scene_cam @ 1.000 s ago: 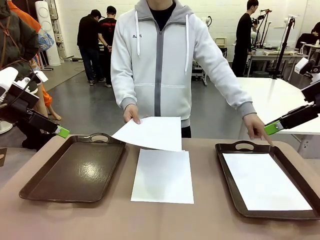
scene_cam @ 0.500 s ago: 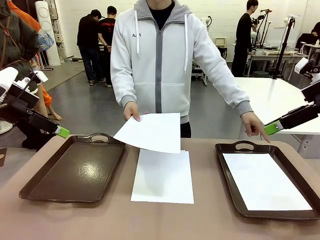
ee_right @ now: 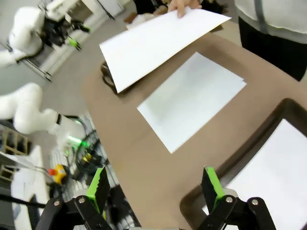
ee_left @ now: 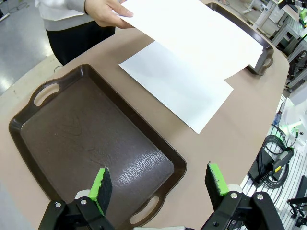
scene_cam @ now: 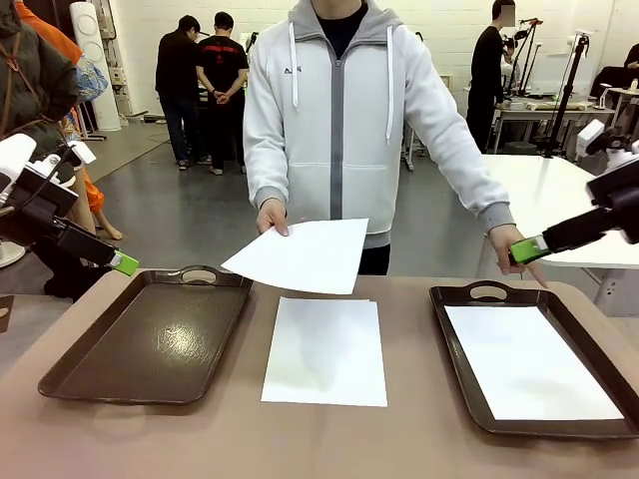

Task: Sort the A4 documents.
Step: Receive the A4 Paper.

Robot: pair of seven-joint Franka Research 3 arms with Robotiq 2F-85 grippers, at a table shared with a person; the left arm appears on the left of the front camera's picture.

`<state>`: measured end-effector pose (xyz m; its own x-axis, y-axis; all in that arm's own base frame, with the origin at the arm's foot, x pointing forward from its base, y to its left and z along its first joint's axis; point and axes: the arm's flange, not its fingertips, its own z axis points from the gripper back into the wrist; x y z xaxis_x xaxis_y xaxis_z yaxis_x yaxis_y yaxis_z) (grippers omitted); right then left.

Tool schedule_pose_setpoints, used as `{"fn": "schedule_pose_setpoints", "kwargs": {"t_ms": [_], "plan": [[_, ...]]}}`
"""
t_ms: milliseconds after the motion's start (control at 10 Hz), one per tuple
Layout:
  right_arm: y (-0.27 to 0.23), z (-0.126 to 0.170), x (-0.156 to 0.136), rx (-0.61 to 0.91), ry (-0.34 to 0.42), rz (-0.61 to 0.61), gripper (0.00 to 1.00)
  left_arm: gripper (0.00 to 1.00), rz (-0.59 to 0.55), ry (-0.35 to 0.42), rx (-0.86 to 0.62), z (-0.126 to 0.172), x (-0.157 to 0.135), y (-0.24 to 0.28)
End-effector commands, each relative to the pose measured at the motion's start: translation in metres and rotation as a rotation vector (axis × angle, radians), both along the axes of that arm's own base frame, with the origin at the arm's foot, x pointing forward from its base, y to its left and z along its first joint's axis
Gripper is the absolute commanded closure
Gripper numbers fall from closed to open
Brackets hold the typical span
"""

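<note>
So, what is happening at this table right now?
A person holds a white sheet with one hand above the table, while the other hand reaches toward the right tray, where a second sheet lies. A pile of sheets lies between that tray and the left tray. The left claw and the right claw are open, holding nothing.

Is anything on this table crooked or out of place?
Nothing much. The pile of sheets in the middle is slightly uneven, a lower sheet's edge peeking out at its far right corner. One sheet hangs tilted in the person's hand.
</note>
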<state>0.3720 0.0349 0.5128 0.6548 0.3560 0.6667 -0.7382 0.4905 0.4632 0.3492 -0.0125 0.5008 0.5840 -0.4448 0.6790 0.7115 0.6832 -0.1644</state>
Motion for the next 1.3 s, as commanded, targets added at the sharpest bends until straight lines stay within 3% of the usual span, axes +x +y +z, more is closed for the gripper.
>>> {"fn": "schedule_pose_setpoints", "kwargs": {"t_ms": [0, 200, 600, 1200], "plan": [[0.016, -0.014, 0.049, 0.175, 0.161, -0.043, 0.0, 0.0, -0.016, -0.006, -0.01, -0.002, 0.001, 0.002], [0.03, -0.029, 0.08, 0.298, 0.251, -0.091, 0.0, 0.0, -0.016, -0.006, -0.01, -0.002, 0.001, 0.002], [0.071, -0.087, 0.126, 0.571, 0.533, -0.207, 0.0, 0.0, -0.016, -0.006, -0.01, -0.002, 0.001, 0.002], [0.157, -0.133, 0.148, 0.617, 0.722, -0.206, 0.0, 0.0, -0.016, -0.006, -0.01, -0.002, 0.001, 0.002]]}}
